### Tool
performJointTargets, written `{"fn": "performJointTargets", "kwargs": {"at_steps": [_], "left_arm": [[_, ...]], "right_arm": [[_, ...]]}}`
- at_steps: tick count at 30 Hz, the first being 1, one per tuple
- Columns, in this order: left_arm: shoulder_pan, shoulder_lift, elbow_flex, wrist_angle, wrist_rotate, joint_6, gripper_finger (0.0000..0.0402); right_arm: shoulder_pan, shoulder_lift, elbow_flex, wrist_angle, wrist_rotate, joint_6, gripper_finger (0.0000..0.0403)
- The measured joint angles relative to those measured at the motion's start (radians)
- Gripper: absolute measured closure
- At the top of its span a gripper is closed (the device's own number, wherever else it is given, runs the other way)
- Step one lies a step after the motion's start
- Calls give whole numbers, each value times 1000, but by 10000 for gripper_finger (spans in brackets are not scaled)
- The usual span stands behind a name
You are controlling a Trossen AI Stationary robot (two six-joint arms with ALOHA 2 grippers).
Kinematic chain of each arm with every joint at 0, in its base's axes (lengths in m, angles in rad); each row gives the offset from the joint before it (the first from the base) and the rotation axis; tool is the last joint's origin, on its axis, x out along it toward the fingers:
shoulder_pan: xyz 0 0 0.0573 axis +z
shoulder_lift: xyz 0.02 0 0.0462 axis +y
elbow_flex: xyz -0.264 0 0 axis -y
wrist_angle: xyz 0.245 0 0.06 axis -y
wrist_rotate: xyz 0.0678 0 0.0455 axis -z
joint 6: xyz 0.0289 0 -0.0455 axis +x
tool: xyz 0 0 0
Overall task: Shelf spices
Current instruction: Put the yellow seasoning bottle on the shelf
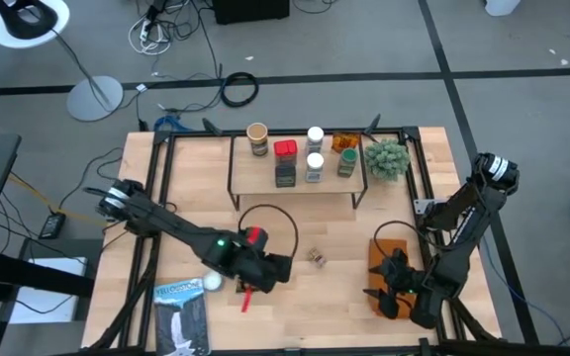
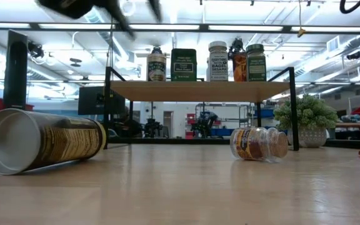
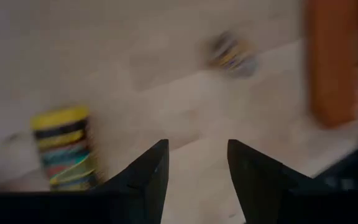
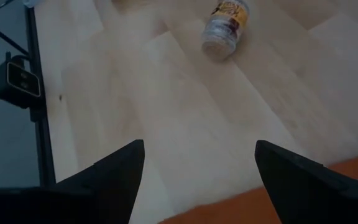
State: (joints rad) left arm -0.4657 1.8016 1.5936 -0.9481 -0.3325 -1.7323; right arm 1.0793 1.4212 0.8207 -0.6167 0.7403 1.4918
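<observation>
Clear-glass spice jar lies toppled before the wood-topped shelf, whose white-capped jar reads "BAGEL"; both end effectors, left and right, gape empty.

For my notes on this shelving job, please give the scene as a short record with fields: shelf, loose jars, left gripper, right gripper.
shelf: spice jars and tins stand upright in a row on top
loose jars: small jar lies on its side mid-table; large can lies on its side
left gripper: above the tabletop, fingers apart, nothing between them
right gripper: open, empty, over the orange cloth
</observation>
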Motion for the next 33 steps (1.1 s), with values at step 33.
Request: {"fn": "performJointTargets", "kwargs": {"at_steps": [33], "left_arm": [[5, 71, 1, -129, 186, -56, 120]], "right_arm": [[21, 0, 0, 10, -3, -2, 98]]}}
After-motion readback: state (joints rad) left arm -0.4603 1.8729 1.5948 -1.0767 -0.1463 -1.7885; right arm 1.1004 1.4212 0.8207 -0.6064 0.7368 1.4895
